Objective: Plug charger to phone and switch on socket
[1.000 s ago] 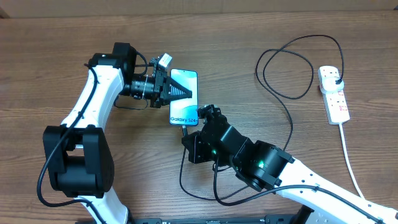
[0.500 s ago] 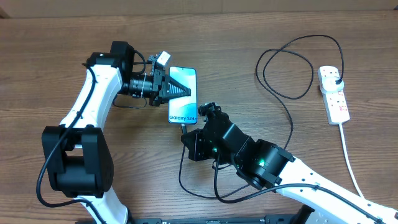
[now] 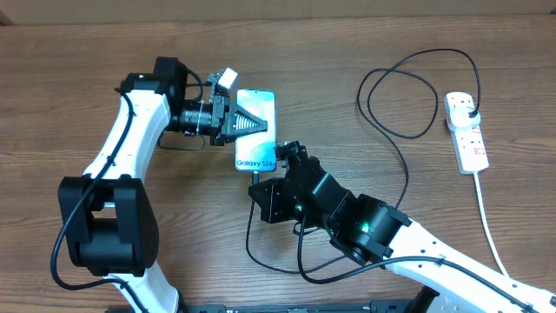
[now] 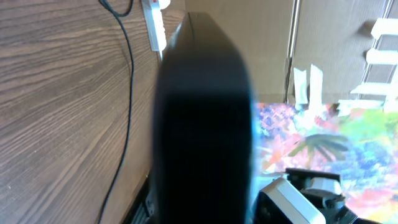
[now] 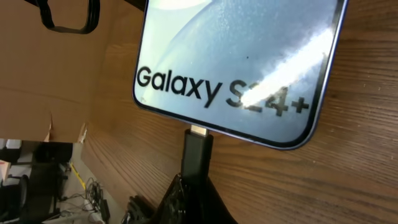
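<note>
Tight grips, charger [image 5: 198,152] at phone [image 5: 236,56].
The right gripper [image 5: 191,186] is pinching the charger, tip touching the phone edge just ahead; the left gripper [image 3: 257,126] is clamping the phone.

left claw [image 3: 254,123] and right claw [image 3: 259,184] both closed tight.

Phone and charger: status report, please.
Left fingers shut on phone. Right fingers shut on charger connector, tip at phone's edge, metal showing. Nothing in the way.
</note>
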